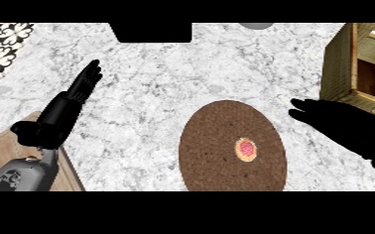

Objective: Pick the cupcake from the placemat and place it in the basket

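A small cupcake [247,149] with a pink-red top and pale wrapper sits on the round brown placemat [219,129], right of the mat's middle. My right hand [338,120] hovers just right of the placemat, its fingers straight and pointing left, apart from the cupcake. The wooden basket [338,64] stands at the right edge, just beyond that hand, only partly in view. At the left, my left hand [67,106] rests open with fingers pointing up, far from the mat.
A black block [154,31] sits at the counter's back edge, with a grey round object [256,25] to its right. A wooden board [67,171] lies under my left forearm at the lower left. Patterned tiles [13,42] show at the upper left.
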Controlling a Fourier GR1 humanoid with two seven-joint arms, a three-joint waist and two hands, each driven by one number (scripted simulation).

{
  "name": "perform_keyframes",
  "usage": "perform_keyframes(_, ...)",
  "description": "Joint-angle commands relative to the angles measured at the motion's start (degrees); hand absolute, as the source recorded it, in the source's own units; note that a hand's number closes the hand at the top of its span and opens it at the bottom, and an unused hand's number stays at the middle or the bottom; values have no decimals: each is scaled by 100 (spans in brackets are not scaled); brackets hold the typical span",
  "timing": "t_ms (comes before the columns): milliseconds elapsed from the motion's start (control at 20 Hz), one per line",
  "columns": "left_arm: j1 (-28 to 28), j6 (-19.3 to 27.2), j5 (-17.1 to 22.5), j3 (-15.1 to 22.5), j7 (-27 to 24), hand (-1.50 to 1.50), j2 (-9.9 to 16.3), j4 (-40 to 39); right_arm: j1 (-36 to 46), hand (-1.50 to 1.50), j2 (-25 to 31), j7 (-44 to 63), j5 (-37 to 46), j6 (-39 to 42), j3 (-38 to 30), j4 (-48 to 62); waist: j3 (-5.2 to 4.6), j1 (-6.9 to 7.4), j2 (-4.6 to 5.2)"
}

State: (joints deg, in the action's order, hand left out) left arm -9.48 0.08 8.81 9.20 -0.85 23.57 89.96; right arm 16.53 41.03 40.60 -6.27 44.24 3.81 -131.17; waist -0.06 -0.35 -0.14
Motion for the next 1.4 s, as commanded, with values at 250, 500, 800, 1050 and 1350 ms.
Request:
perform_keyframes(250, -31, -177, -323, -145, 118, 0, -356, 60, -593, -150, -976, -912, 1369, 94, -19, 307, 8, 40, 15)
perform_keyframes(500, -405, -147, -443, -239, 195, 0, -499, -192, -832, -150, -1540, -1884, 2693, -380, 587, 921, 14, 43, 30)
perform_keyframes(800, -309, -455, -302, -439, 533, 0, -371, 202, -1004, -150, -1595, -3315, 3820, -1270, 773, 2056, 16, 72, 24)
perform_keyframes(1050, -174, -404, -688, -406, 13, 0, -683, -194, -1075, -150, -1932, -3893, 4656, -1983, 1191, 2783, 9, 62, 21)
perform_keyframes(1350, 31, -572, -891, -539, 266, 0, -836, 252, -1178, -150, -2325, -3713, 4581, -1609, 1063, 2260, 6, 43, 10)
